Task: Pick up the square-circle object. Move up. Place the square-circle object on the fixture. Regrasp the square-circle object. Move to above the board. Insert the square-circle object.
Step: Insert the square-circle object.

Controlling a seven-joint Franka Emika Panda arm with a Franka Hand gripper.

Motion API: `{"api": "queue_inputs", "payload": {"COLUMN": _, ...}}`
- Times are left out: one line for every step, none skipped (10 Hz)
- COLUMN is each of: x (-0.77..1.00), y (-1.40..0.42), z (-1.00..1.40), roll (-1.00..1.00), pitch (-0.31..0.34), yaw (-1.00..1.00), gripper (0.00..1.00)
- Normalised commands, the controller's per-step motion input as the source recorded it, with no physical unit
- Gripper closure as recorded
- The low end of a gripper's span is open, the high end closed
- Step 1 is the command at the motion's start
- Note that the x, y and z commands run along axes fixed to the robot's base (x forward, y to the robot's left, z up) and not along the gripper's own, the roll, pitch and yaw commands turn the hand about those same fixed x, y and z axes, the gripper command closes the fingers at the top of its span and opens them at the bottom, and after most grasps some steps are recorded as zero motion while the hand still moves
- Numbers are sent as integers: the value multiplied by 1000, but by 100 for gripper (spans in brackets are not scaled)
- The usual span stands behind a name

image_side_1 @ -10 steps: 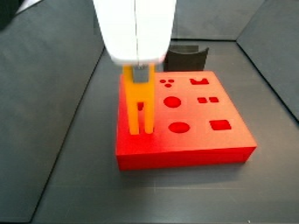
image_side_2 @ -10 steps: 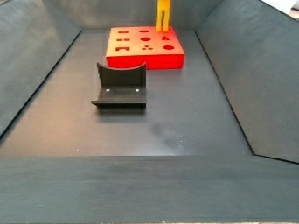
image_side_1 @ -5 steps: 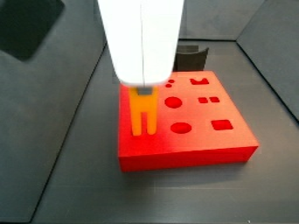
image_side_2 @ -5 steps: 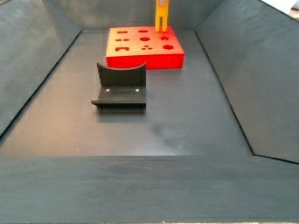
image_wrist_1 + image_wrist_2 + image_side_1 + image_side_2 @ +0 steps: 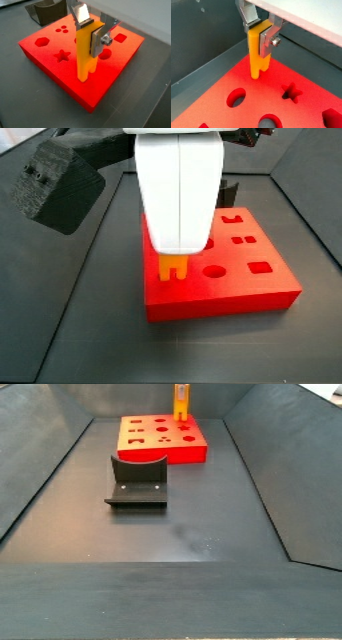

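The gripper (image 5: 91, 31) is clamping the square-circle object (image 5: 86, 55) upright between its silver fingers (image 5: 249, 16) over the red board (image 5: 47, 56), prongs pointing down. Compared with a second ago it is sitting lower: in a side view less of the yellow peg (image 5: 173, 268) is showing beneath the white housing. The fixture (image 5: 138, 480) is standing apart on the floor, unmoved.

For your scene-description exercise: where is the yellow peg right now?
The square-circle object hangs upright, clamped in the gripper, its lower end at the red board beside the star cutout; the fixture stands apart.
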Motion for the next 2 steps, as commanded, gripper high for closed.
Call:
{"api": "queue_inputs", "payload": {"x": -11, "y": 0, "z": 0, "roll": 0, "pitch": 0, "yaw": -9, "gripper": 100}}
{"api": "queue_inputs", "payload": {"x": 0, "y": 0, "z": 0, "roll": 0, "pitch": 0, "yaw": 0, "gripper": 100}}
